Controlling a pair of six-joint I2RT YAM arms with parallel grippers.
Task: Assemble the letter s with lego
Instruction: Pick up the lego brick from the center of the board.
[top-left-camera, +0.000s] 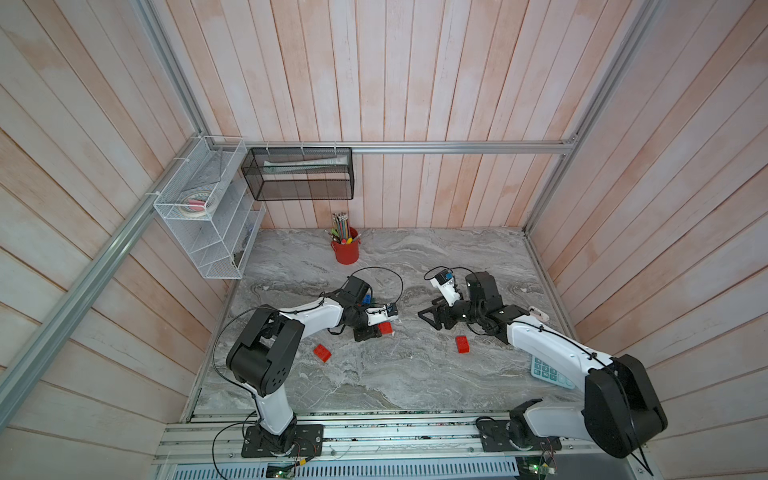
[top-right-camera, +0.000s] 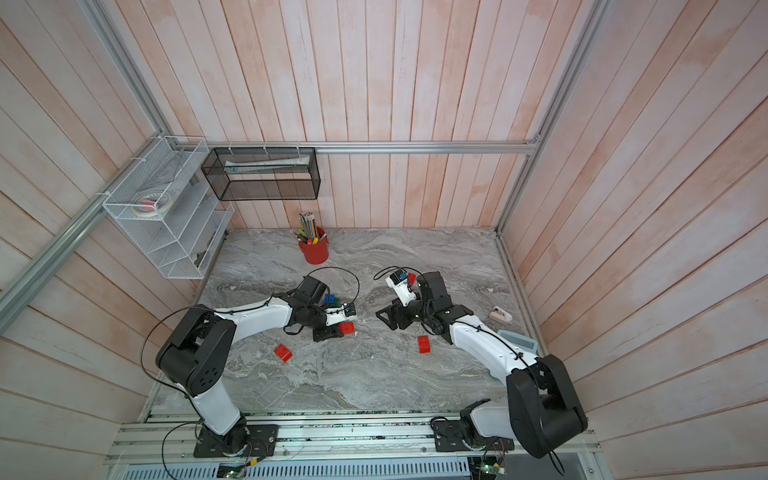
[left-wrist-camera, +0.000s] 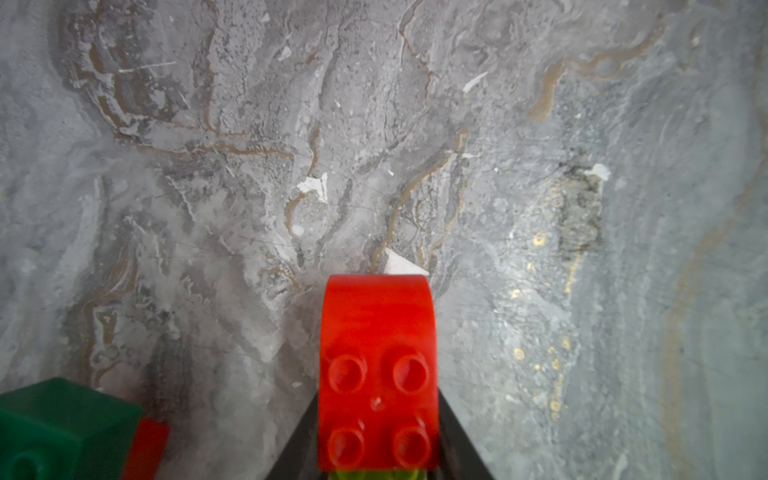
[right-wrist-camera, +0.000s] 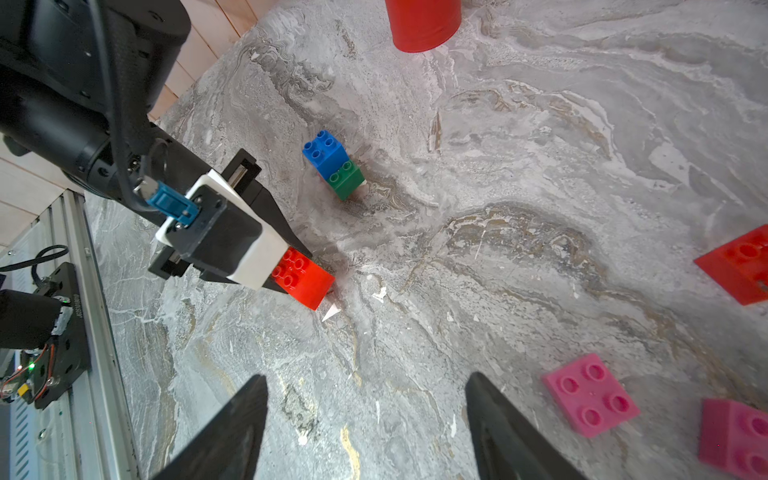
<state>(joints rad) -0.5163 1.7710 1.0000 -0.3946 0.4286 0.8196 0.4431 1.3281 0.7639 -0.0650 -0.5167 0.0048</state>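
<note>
Grasp of a red brick by the left claw, as seen from both wrists. The jaws are drawn shut on the brick's two side walls, and the dark fingers are laid flat against them, with the studs turned toward the wrist. A lime green edge is seen at the claw's root, behind the red brick; whether it is a joined brick cannot be told. Nor can it be told whether the red brick is clear of the marble table.

A blue brick and a dark green brick are found touching each other, near the left claw and off to one side of it. The right claw is held wide open and empty above the table, with pink bricks near one of its fingers.

For this step a square, firm grip is judged necessary, so that the brick is not twisted. A straight lift is advised, the neighbouring bricks being cleared, and the studs should be aligned before any pressure is applied.
</note>
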